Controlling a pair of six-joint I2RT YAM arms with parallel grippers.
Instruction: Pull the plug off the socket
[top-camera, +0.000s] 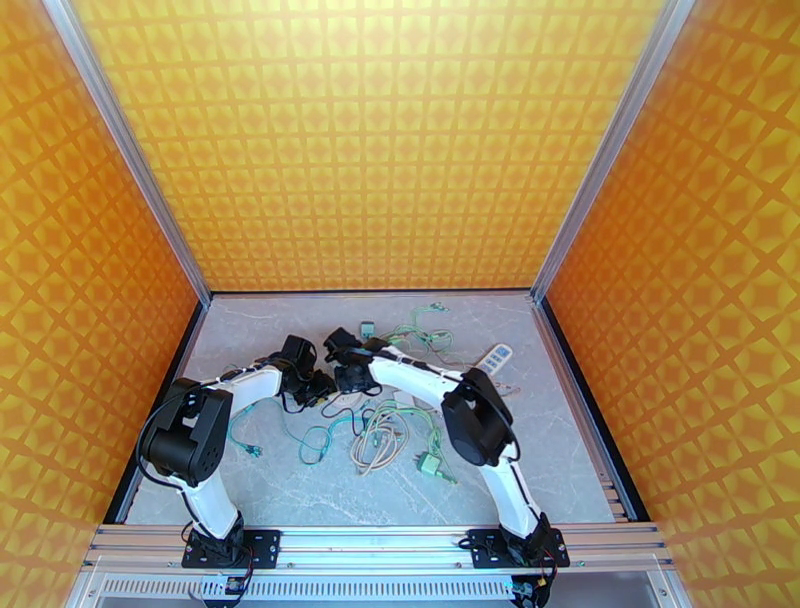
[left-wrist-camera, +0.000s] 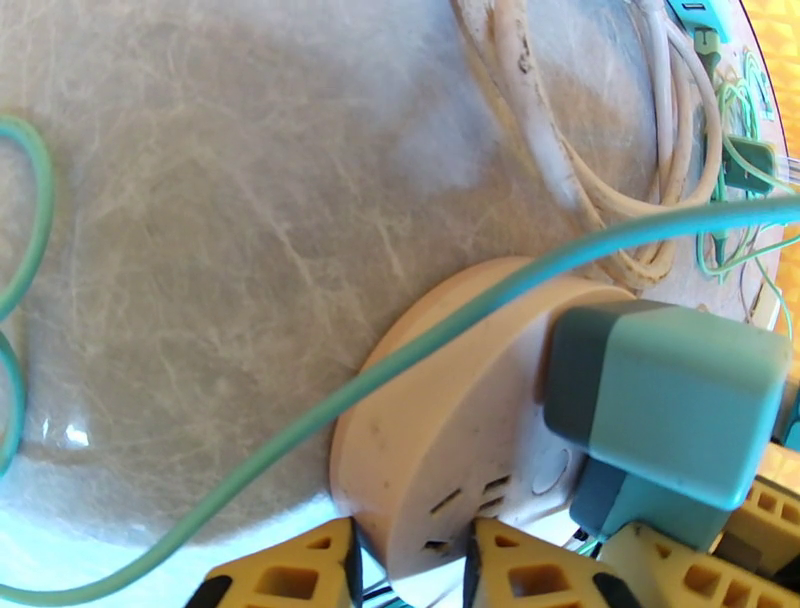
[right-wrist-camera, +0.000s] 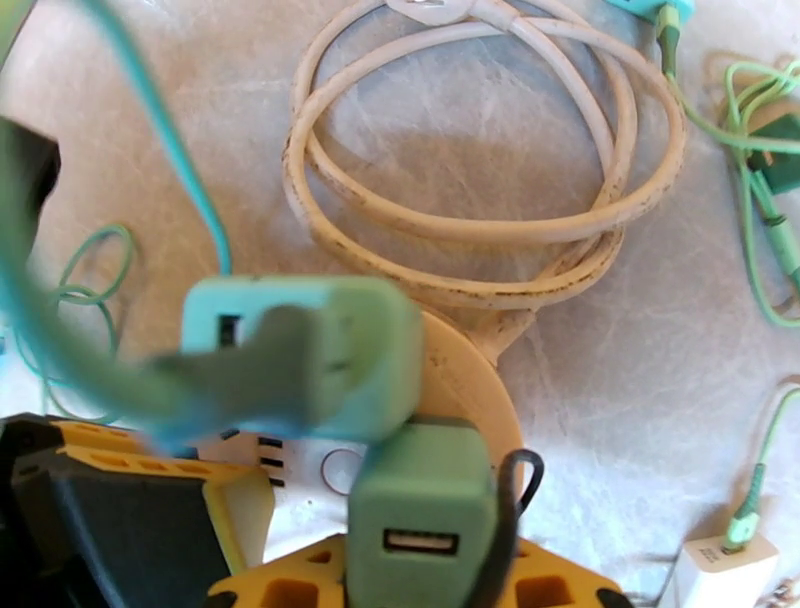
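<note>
- Found right hand (right-wrist-camera: 425, 580) clenched on green plug (right-wrist-camera: 420, 505), a yellow finger on each side, USB port facing the wrist camera.
- Noted green plug pressed against the face of the round cream socket (left-wrist-camera: 440, 450), at the socket's edge nearest that hand. Cannot tell how deep the prongs sit.
- Found left hand (left-wrist-camera: 410, 565) clenched on the socket's rim, with the rim pinched between its two yellow fingers (left-wrist-camera: 290, 580). Both hands just beside each other.
- Logged a larger teal plug (left-wrist-camera: 670, 400) standing on the socket face, just beside the green plug.
- Traced a teal cable (left-wrist-camera: 400, 350) across the socket's top and out over the worktop (left-wrist-camera: 200, 250).
- Marked a coiled cream cable (right-wrist-camera: 480, 220) touching the socket's near side.
- Spotted thin green leads and a white adapter (right-wrist-camera: 725, 570) to the right of the right hand.
- Saw bare worktop beyond the socket's rim in the left wrist view.
- From above, placed the socket near the worktop's middle, with the orange walls (top-camera: 100, 250) well apart on every side.
</note>
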